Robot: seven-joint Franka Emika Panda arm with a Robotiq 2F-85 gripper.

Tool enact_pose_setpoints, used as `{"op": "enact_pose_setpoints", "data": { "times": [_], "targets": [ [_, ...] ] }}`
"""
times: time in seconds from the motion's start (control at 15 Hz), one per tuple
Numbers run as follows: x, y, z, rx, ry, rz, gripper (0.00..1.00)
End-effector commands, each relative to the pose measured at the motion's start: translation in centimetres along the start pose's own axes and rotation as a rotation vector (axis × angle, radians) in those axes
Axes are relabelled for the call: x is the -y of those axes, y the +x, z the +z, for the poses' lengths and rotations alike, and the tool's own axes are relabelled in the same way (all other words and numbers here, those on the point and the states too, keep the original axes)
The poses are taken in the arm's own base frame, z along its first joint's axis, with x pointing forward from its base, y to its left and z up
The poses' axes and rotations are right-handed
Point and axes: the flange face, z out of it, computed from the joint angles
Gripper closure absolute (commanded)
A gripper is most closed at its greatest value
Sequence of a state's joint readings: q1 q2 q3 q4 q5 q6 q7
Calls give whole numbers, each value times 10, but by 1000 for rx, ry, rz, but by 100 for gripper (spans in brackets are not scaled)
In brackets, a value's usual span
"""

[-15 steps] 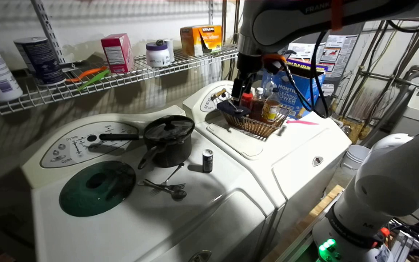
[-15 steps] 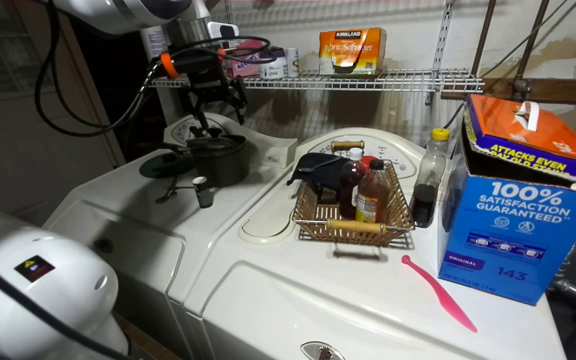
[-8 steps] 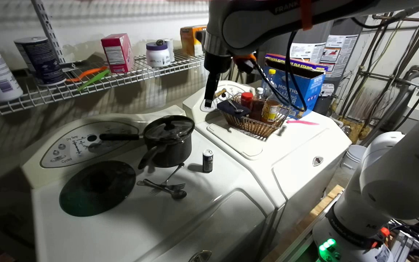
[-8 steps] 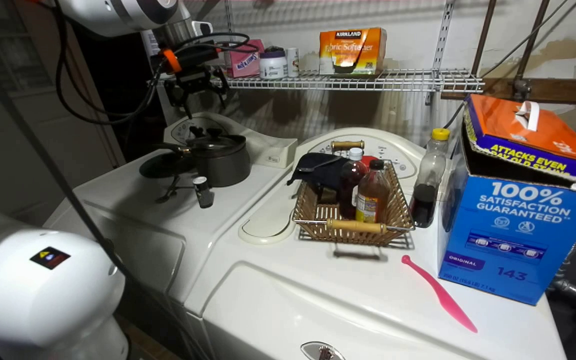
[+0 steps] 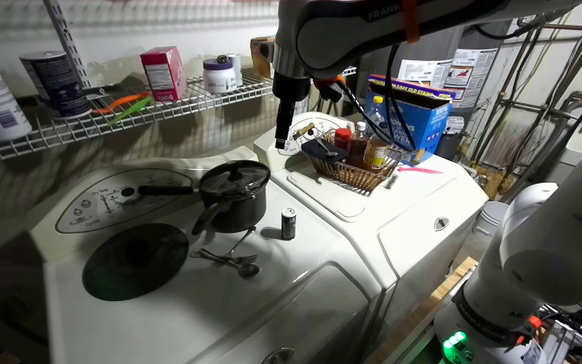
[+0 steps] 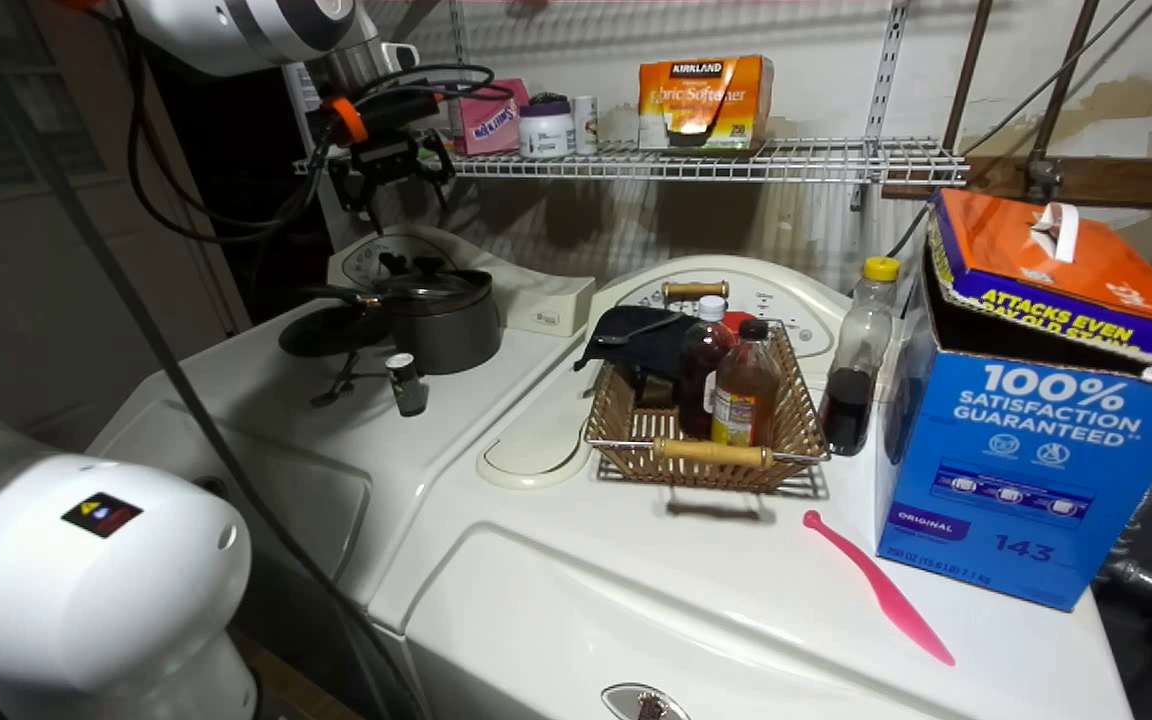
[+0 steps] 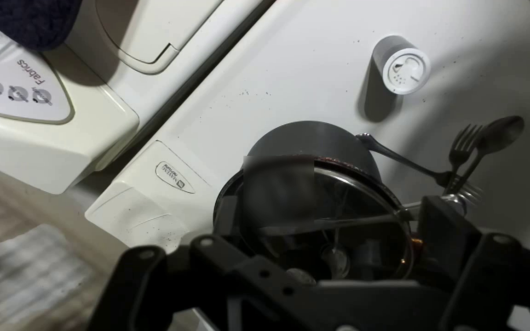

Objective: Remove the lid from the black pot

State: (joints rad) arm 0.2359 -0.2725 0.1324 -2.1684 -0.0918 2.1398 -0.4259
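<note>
Wrist view showed the gripper (image 7: 329, 219) with its fingers (image 7: 444, 234) spread wide and nothing pinched, the black pot (image 7: 311, 140) lying below, partly framed by the gap. Over the last second, by an exterior view, the gripper had slid away from in front of the wicker basket (image 5: 344, 174) toward the pot, most of that shift coming in the first half. This read as lining up: the lifting had not begun, and a descent onto the knob (image 5: 235, 173) seemed the likely next need. The lid (image 5: 243, 183) sat on the pot's mouth, unmoved through that second, with the gripper hanging apart from it. It looked round, greyish and see-through, as wide as the pot, dark against the inside; in the wrist view its edge caught the light, and a smeared patch hid part of the glass.
</note>
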Motion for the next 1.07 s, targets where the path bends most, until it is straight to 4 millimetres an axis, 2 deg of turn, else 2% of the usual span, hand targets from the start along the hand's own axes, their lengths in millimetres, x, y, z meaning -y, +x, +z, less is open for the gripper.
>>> {"op": "enact_pose_setpoints", "data": {
  "times": [0.0,0.47,1.0],
  "targets": [
    [-2,12,2,-29,-5,-29,0],
    [-11,57,23,-120,58,-92,0],
    [-10,100,70,-189,195,-67,0]
  ]
}}
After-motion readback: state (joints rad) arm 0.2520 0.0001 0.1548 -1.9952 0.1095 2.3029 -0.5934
